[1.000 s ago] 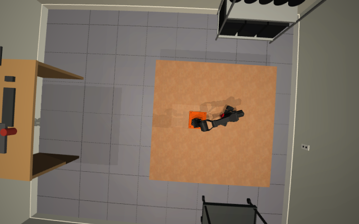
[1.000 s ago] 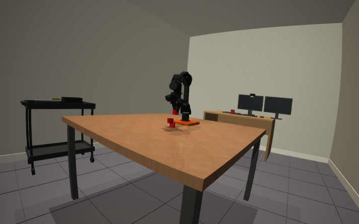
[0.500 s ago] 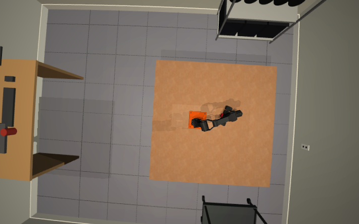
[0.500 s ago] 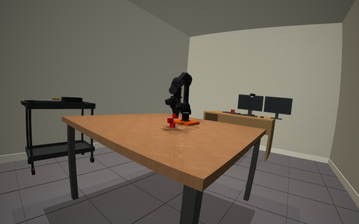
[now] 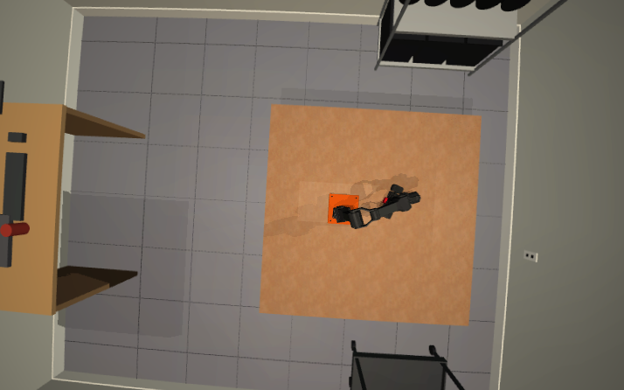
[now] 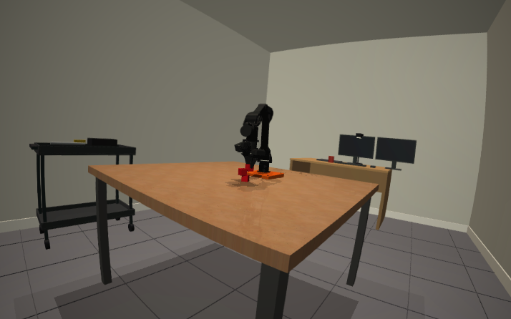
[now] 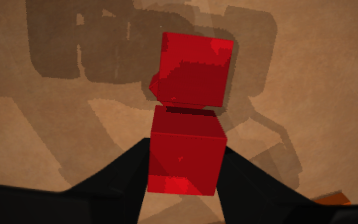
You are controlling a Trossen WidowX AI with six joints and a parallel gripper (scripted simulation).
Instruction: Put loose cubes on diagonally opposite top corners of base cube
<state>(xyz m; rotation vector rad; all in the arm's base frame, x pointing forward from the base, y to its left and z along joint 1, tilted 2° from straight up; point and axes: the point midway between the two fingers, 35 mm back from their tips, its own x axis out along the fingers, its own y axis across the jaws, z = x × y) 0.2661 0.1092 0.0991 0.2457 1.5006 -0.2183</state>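
My gripper (image 7: 183, 148) (image 6: 248, 166) is shut on a red cube (image 7: 182, 162) (image 6: 248, 167), one finger on each side. Another loose red cube (image 7: 195, 72) (image 6: 242, 171) rests on the base cube (image 7: 154, 88) (image 6: 245, 179), offset to one side. The base cube stands on the table; in the wrist view only a corner and a thin lower strip of it show past the upper cube. The held cube is close beside the resting cube, with a narrow dark strip between them. Its exact height over the base is hard to tell. The arm hides most of the cubes from above.
The arm's orange mounting plate (image 5: 343, 199) (image 6: 275, 174) is close to the cubes and just enters the wrist view's lower right (image 7: 337, 198). The wooden table (image 5: 368, 275) (image 6: 210, 198) bears everything. Arm shadows fall around the cubes. A cart and a desk stand apart from the table.
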